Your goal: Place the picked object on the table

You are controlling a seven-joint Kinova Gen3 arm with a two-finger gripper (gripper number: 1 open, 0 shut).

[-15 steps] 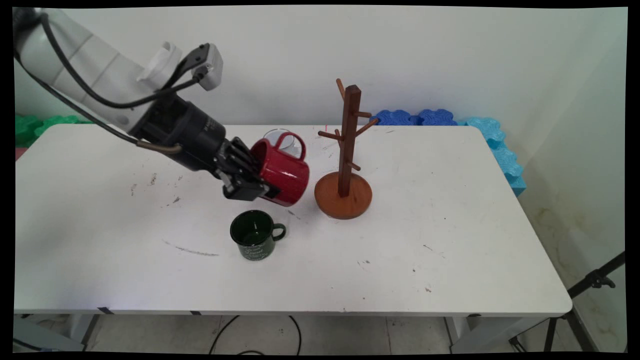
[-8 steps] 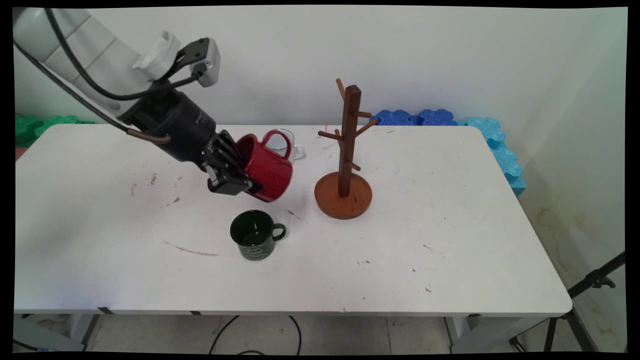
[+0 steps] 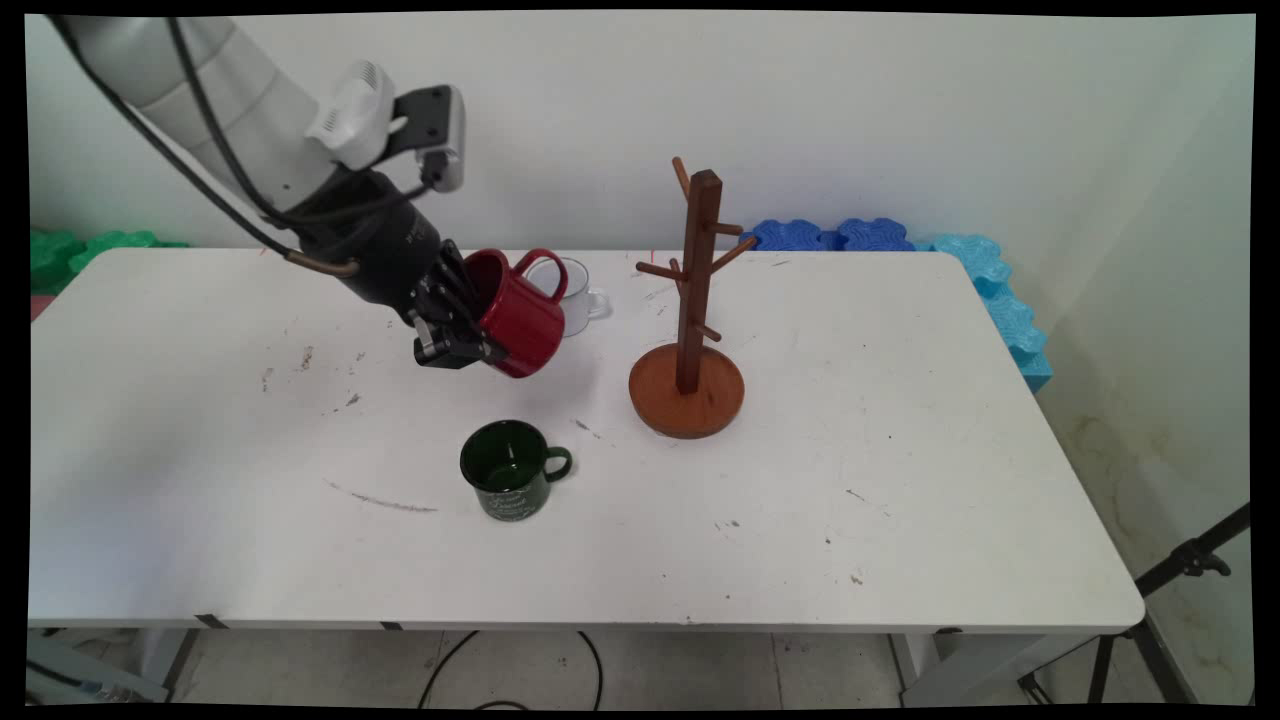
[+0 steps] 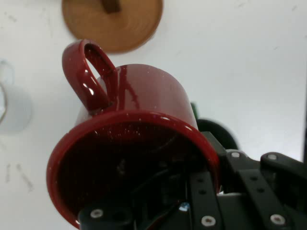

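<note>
My gripper (image 3: 470,335) is shut on the rim of a red mug (image 3: 520,315), one finger inside it and one outside. The mug hangs tipped on its side above the table, handle up, mouth toward the hand. In the hand view the red mug (image 4: 139,143) fills the middle, with my gripper (image 4: 192,191) clamped on its lower right rim. A white mug (image 3: 572,295) stands just behind it. A dark green mug (image 3: 508,482) sits on the table below and in front. The wooden mug tree (image 3: 692,310) stands to the right, its round base (image 4: 112,21) at the top of the hand view.
The white table (image 3: 900,480) stretches wide to the right and front. Blue foam blocks (image 3: 900,245) lie along the back right edge and green ones (image 3: 70,250) at the back left. A black tripod leg (image 3: 1190,565) stands off the table's right corner.
The gripper has carried the red mug left and back, away from the mug tree. The white mug behind it now shows more fully.
</note>
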